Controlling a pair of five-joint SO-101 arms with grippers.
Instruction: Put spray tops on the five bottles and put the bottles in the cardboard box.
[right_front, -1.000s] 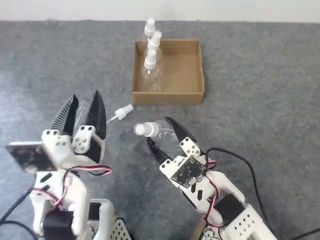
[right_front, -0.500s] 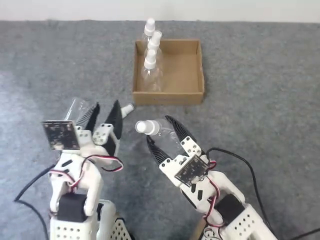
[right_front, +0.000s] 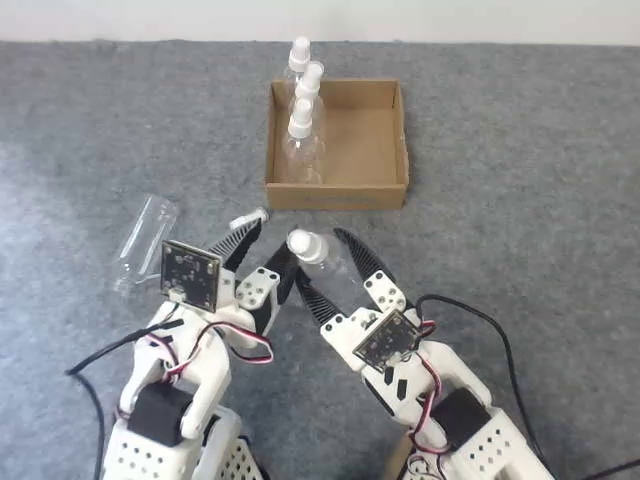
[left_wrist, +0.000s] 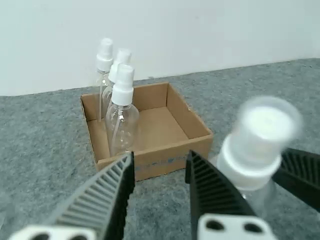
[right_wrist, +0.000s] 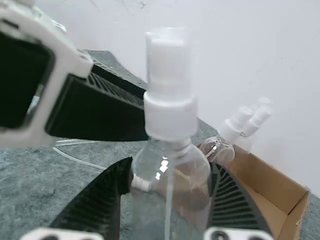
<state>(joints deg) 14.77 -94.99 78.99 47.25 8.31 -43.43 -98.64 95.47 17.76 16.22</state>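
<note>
Held bottle: a clear plastic bottle with a white spray top (right_front: 318, 250) sits clamped between the right gripper's (right_front: 318, 257) two black fingers, above the grey carpet (right_front: 520, 200), just in front of the box.
Axis: its long axis stands roughly upright, across the right gripper's fingers. The spray top is up, tilted towards the box's front-left corner in the high view.
Left gripper: the left gripper (right_front: 275, 238) has its black fingers apart with nothing between them. One finger is just beside the held bottle's spray top; I cannot tell whether they touch.
Box: a shallow brown cardboard box (right_front: 337, 194) lies open on the carpet. Three clear capped bottles (right_front: 303, 135) stand upright in a row at its left wall.
Writing: faint print on the box's front wall is too small to read.
Loose parts: a topless clear bottle (right_front: 143, 238) lies on its side on the carpet, left of the left arm. A loose white spray top (right_front: 248, 218) lies near the box's front-left corner.
Change: the left arm has swung in from the left and uncovered the topless bottle. The held bottle's top has shifted slightly towards the box.
</note>
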